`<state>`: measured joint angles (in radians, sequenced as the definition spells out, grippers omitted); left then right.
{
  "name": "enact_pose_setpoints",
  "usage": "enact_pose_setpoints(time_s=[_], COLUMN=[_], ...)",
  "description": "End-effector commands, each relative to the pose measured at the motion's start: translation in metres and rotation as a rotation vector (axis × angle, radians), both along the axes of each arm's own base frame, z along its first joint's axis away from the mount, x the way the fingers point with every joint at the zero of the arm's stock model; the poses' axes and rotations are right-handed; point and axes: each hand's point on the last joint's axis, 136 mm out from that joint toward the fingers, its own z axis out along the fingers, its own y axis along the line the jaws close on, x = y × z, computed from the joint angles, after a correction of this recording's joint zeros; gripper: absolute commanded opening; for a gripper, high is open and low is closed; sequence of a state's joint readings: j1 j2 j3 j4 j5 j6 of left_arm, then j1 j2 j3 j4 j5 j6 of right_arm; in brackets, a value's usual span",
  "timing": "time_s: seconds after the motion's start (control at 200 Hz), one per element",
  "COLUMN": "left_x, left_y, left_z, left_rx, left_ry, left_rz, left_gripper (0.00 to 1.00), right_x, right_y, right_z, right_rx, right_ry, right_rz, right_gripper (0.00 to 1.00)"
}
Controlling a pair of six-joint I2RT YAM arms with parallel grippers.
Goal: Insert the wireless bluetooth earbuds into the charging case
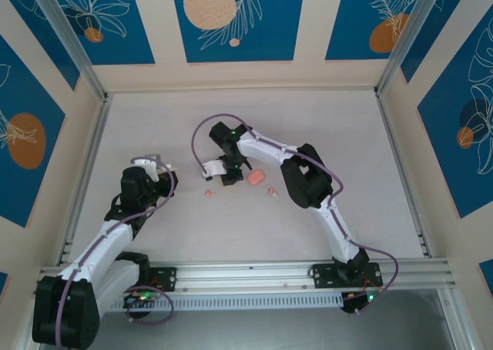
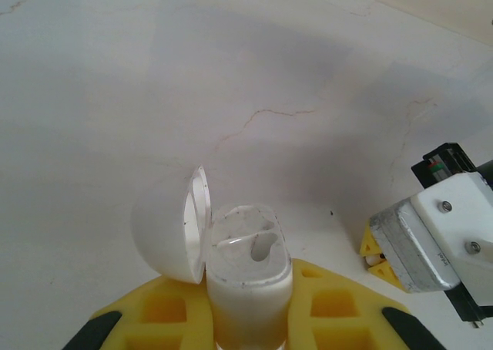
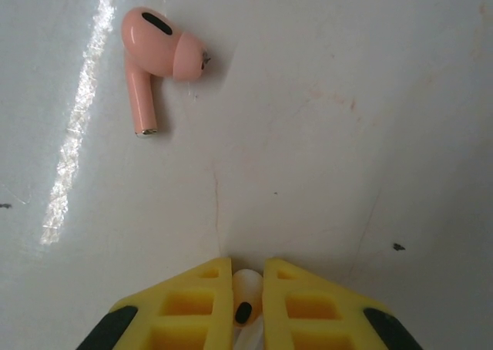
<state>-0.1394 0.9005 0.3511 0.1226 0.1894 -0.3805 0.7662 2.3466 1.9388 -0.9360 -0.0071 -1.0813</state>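
Note:
My left gripper point(image 2: 250, 282) is shut on a white earbud case point(image 2: 246, 250), held upright with its lid point(image 2: 166, 234) swung open to the left and its sockets showing. From above, this gripper point(image 1: 162, 171) sits left of centre. My right gripper point(image 3: 247, 267) is shut on a small whitish earbud point(image 3: 246, 287) with a black spot, low over the table. A coral-pink earbud point(image 3: 154, 57) lies ahead and to its left. In the top view the right gripper point(image 1: 229, 179) is between that pink earbud point(image 1: 209, 193) and the salmon-pink charging case point(image 1: 256, 178). A second pink earbud point(image 1: 273, 192) lies right of the case.
The right gripper's metal body point(image 2: 431, 238) and yellow fingers point(image 2: 371, 246) show at the right of the left wrist view, close to the open white case. Aluminium rails point(image 1: 246, 273) edge the white table, and patterned walls surround it.

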Motion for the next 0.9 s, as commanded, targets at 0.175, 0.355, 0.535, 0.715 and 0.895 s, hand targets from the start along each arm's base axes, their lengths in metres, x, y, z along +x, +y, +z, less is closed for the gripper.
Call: enact_pose_setpoints(time_s=[0.175,0.355,0.535,0.715,0.895], left_x=[0.010,0.014,0.014,0.008,0.002], left_y=[-0.026,-0.051,-0.088,-0.143,-0.186], left_z=[0.014,0.021,0.018,0.020,0.033], left_rx=[-0.052,-0.047,-0.028,-0.005,-0.065], left_ry=[-0.097,-0.170,-0.227,-0.324,-0.428], left_rz=[-0.150,-0.245,-0.357,-0.512,-0.616], left_gripper=[0.11,0.11,0.10,0.11,0.11], right_x=[-0.002,-0.002,-0.010,-0.015,-0.017], right_y=[0.004,-0.005,-0.023,-0.048,-0.075], right_z=[0.072,0.104,0.126,0.152,0.180], right_rx=[0.260,0.450,0.600,0.788,0.972], right_ry=[0.059,0.108,0.221,0.298,0.259], right_rz=[-0.186,-0.320,-0.447,-0.563,-0.649], right_gripper=[0.09,0.09,0.09,0.09,0.09])
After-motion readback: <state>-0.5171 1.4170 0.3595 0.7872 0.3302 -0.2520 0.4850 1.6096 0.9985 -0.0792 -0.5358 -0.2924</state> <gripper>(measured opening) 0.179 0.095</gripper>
